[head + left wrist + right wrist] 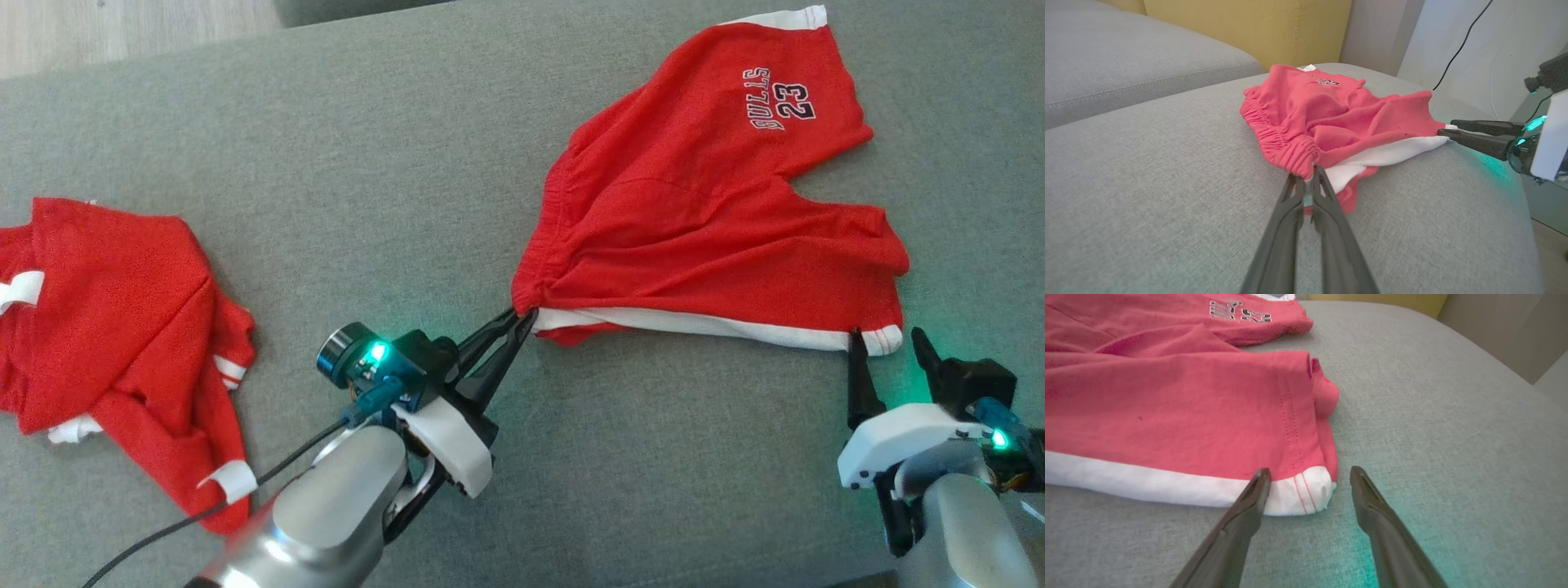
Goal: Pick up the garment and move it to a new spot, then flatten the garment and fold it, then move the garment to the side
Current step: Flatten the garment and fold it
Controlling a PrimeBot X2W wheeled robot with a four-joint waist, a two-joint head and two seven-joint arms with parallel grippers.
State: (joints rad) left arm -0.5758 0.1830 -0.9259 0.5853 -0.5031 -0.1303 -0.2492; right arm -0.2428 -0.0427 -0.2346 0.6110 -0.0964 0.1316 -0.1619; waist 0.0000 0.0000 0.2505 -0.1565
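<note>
We are counting two garments and two grippers on one grey cushion (367, 163). The red shorts (694, 220), printed BULLS 23, are lying rumpled toward 1 o'clock in the head view. A second red garment (122, 327) is sitting bunched at 9 o'clock, well apart from them.

Our left gripper (522, 317), near 6 o'clock, is pressing its fingers together on the gathered waistband corner of the shorts. Our right gripper (887, 335), at 4 o'clock, is keeping its fingers spread on either side of the white hem corner. In the right wrist view one finger (1249, 506) is lying against that white band, and we cannot tell whether it is touching.

The shorts' far leg is reaching almost to the cushion's edge at 12 o'clock. Bare grey cushion is lying open between the two garments and below the shorts toward 6 o'clock. Wooden floor (122, 33) is showing past the edge at 11 o'clock.

In the left wrist view a yellow backrest (1249, 28) is rising behind the cushion, and a black cable (1457, 53) is hanging on the pale wall at 2 o'clock.
</note>
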